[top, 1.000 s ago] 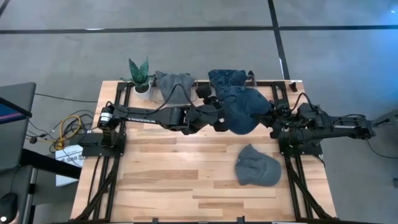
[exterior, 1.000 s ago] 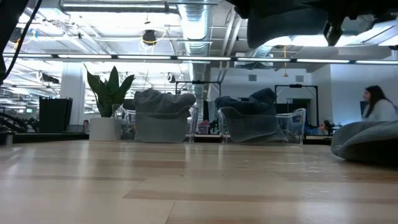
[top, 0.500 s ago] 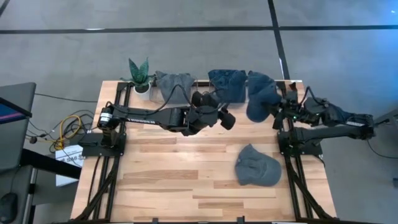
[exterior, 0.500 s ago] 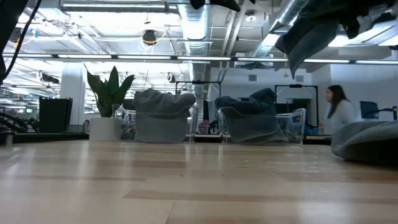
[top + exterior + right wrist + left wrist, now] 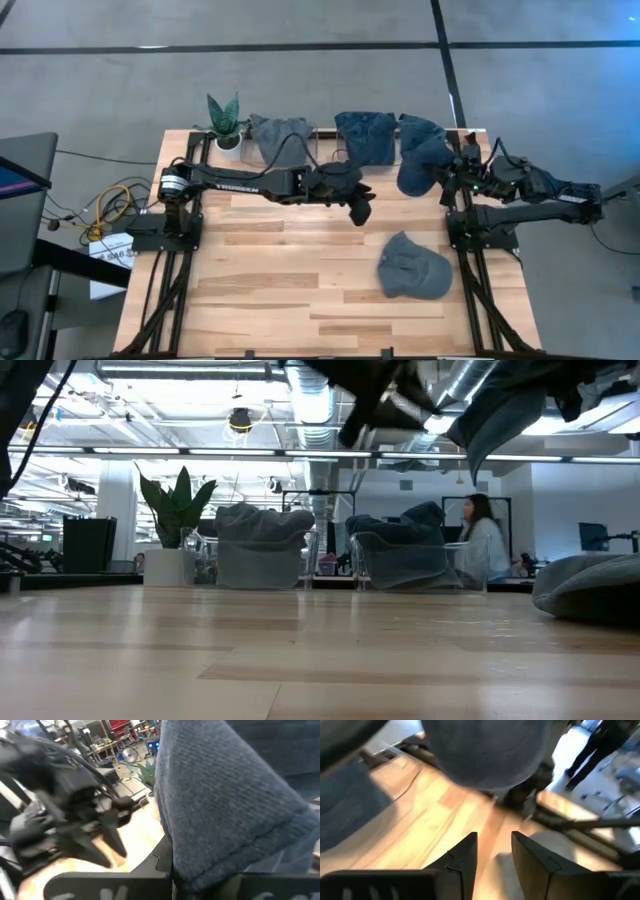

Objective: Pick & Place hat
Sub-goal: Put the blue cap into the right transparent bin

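A blue-grey cloth hat (image 5: 418, 160) hangs high above the table's far right part, held by my right gripper (image 5: 453, 178), which is shut on it. In the low view this hat (image 5: 500, 415) shows at the top, well off the wood. My left gripper (image 5: 360, 207) hovers over the table's middle, left of the hat, open and touching nothing. Its fingers (image 5: 465, 857) point toward the near edge. A second grey hat (image 5: 413, 268) lies flat on the table near the right side, nearer than the held one. My right gripper holds the blue-grey hat by its edge (image 5: 225, 862), coming level from the table's right. The cloth covers the fingertips, so the pinch itself is hidden. The hat is lifted clear and hangs slack, bulging toward the table's left.
Along the far edge stand a potted plant (image 5: 225, 120) and two clear holders with hats on them, one grey (image 5: 280, 135) and one blue (image 5: 365, 135). Black frame rails run down both sides. A person walks in the room behind (image 5: 485, 545). Bare wood spans the near left.
A second ago both grippers met at the hat over the table's middle. The right gripper has carried the hat toward the right and far edge, lifted clear. The left gripper has let go, drawn back and swung toward the near edge, tipping downward.
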